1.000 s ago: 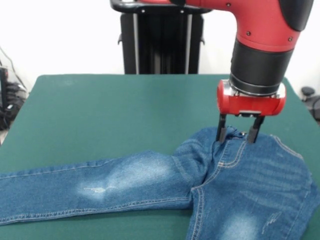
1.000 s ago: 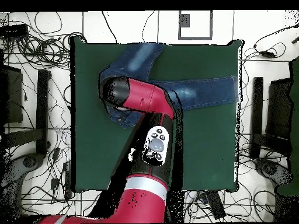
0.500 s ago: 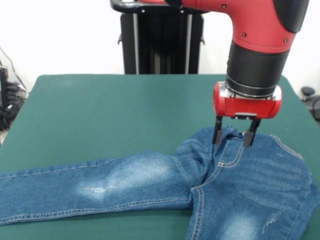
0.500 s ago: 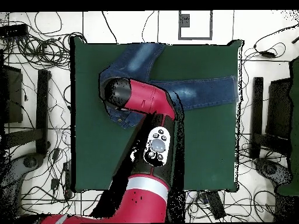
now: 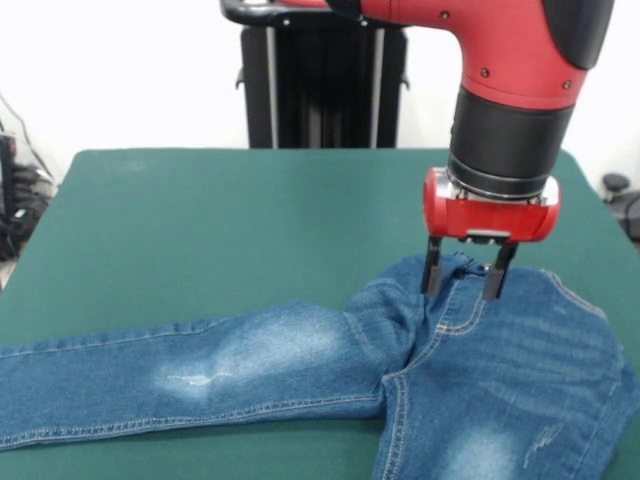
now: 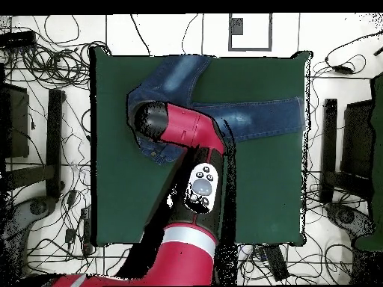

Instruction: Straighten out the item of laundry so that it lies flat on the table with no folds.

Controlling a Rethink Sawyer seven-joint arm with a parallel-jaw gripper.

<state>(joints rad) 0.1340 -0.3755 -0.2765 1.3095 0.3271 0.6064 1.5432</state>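
The red and black arm (image 5: 505, 90) comes down from above at the right side of the front view, and its red-bodied gripper (image 5: 461, 282) hangs right over the waistband of the pair of blue denim jeans (image 5: 300, 365). The two dark fingers (image 5: 431, 270) stand spread apart, one either side of the waistband's button area, tips down at the cloth; whether they actually press into the denim I cannot tell. Nothing is pinched between them.

The jeans lie on the large dark green cloth-topped table (image 5: 220, 230), at its near edge in the front view. One leg stretches out long toward the left, with a faded whitish patch at the knee, and the other leg runs off the bottom of the picture. The seat and hip area bunches up a little around the crotch, with tan stitching showing along the fly.

From overhead, the jeans (image 6: 258, 118) make a bent shape, one leg pointing up to the table's (image 6: 262, 187) top edge, the other running right. The arm (image 6: 187, 134) covers the waist there.
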